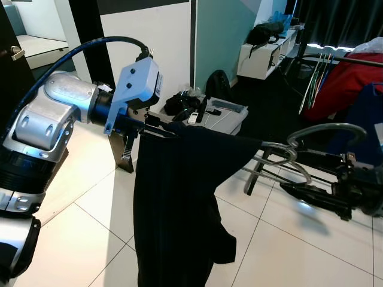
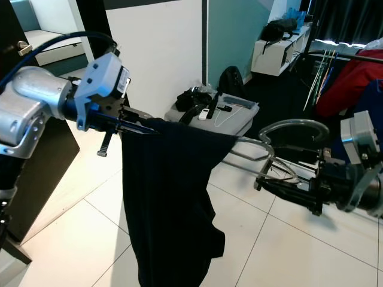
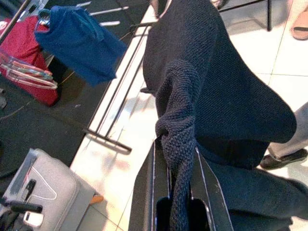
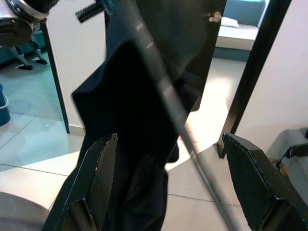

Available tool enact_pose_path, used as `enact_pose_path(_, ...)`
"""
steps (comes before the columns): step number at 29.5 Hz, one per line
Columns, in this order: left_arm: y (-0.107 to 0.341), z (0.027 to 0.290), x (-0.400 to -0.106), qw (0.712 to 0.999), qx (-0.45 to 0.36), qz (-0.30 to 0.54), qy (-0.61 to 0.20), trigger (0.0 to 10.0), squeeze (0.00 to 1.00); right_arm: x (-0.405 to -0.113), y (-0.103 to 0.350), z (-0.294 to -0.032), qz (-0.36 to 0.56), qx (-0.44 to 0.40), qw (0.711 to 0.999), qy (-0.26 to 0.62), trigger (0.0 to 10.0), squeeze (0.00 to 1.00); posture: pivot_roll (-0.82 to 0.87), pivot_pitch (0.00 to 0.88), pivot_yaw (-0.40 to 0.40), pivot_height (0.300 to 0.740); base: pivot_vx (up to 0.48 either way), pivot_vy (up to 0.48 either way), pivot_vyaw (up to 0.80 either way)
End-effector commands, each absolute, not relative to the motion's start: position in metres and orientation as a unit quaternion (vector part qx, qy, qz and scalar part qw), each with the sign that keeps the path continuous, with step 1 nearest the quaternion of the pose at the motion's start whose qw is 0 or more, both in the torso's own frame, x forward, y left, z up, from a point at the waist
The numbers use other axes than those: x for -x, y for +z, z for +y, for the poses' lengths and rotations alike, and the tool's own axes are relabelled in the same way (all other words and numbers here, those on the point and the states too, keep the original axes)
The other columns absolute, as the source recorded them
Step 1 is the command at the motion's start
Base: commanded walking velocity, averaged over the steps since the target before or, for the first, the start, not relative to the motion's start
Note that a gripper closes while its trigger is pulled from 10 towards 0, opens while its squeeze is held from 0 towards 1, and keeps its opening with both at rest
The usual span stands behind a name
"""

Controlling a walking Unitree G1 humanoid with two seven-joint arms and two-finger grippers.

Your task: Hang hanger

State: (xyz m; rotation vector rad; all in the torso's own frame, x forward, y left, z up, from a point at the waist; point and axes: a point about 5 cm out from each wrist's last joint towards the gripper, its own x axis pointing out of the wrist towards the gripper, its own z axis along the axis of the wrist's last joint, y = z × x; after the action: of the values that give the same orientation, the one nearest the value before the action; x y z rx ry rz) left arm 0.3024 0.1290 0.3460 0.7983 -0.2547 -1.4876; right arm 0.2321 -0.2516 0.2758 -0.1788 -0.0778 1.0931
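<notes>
A dark knit garment (image 1: 173,197) hangs from my left gripper (image 1: 158,128), which is shut on a fold at its shoulder; the left wrist view has the knit fabric (image 3: 180,120) pinched between the two black fingers. A silvery hanger (image 1: 326,133) lies sideways, its arm pushed into the garment's opening and its hook curving toward the right. My right gripper (image 1: 299,179) is at the hook end with its fingers spread wide. The hanger's rod (image 4: 163,91) runs between those fingers (image 4: 101,168), and I cannot tell whether they touch it.
A black clothes rack (image 1: 335,57) at the right back carries a red garment (image 1: 347,84) and a blue one (image 1: 371,119). On the tiled floor ahead lies a grey case (image 1: 224,116) with small items. A person's sandalled foot (image 3: 284,159) stands close by.
</notes>
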Motion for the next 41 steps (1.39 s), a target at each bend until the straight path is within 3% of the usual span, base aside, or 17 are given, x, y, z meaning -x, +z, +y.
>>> enact_pose_path(1,0.344,0.126,-0.297,0.646,-0.344,-0.115,-0.672,10.0,0.0,-0.234,0.275,-0.249,-0.036,0.088,0.847,0.522,10.0,0.0,-0.07,0.0,0.029,0.74,0.0,0.0,0.0)
enact_pose_path(10,0.34,0.123,-0.29,0.637,-0.338,-0.107,-0.685,10.0,0.0,-0.233,0.279,-0.248,-0.045,0.077,0.841,0.533,10.0,0.0,-0.07,0.0,0.031,0.74,0.0,0.0,0.0)
enact_pose_path(11,0.341,0.122,-0.289,0.636,-0.338,-0.109,-0.685,10.0,0.0,-0.233,0.276,-0.245,-0.042,0.075,0.837,0.54,0.0,0.0,-0.07,0.0,0.033,0.74,0.0,0.0,0.0)
enact_pose_path(27,0.344,0.116,-0.287,0.633,-0.33,-0.119,-0.69,10.0,0.0,-0.234,0.264,-0.229,-0.04,0.057,0.828,0.556,0.0,0.0,-0.07,0.0,0.036,0.74,0.0,0.0,0.0)
enact_pose_path(35,0.343,0.117,-0.303,0.672,-0.343,-0.124,-0.644,10.0,0.0,-0.244,0.262,-0.223,-0.065,0.044,0.849,0.523,0.0,0.0,-0.07,0.0,0.036,0.74,0.0,0.0,0.0)
enact_pose_path(37,0.346,0.118,-0.309,0.699,-0.316,-0.126,-0.629,10.0,1.0,-0.25,0.261,-0.221,-0.078,0.038,0.861,0.5,0.0,0.0,-0.06,0.0,0.036,0.74,0.0,0.0,0.0)
enact_pose_path(41,0.356,0.116,-0.31,0.72,-0.293,-0.158,-0.608,10.0,1.0,-0.255,0.262,-0.217,-0.098,0.025,0.873,0.477,0.0,0.0,-0.06,0.0,0.036,0.74,0.0,0.0,0.0)
